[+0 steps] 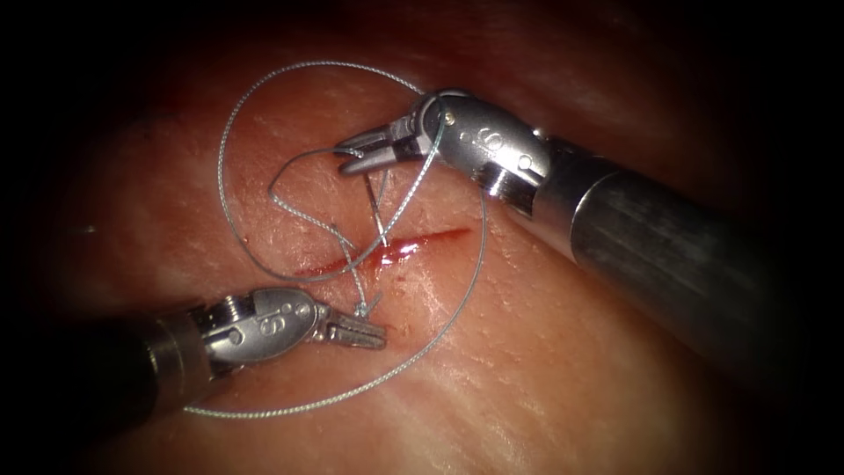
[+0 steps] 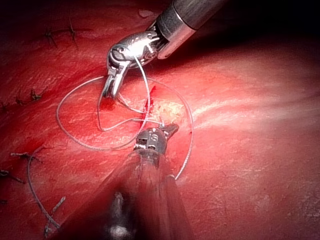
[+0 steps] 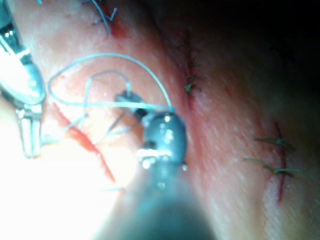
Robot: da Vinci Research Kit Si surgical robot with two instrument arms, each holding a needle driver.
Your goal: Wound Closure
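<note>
Both tools grip something: right tool (image 1: 352,151) clamps the needle (image 1: 376,204) above the cut (image 1: 387,253), left tool (image 1: 374,334) pinches thread (image 1: 356,281).

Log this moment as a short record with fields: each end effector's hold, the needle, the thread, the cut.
left end effector: shut on the thread's short end, just below the cut
right end effector: holds the needle near its upper end, above the cut
needle: steep, lower tip at the cut; entry into tissue unclear
thread: one wide loop around both tools, a smaller loop inside
cut: slanted, red fluid along it
tissue: older stitches in both wrist views
</note>
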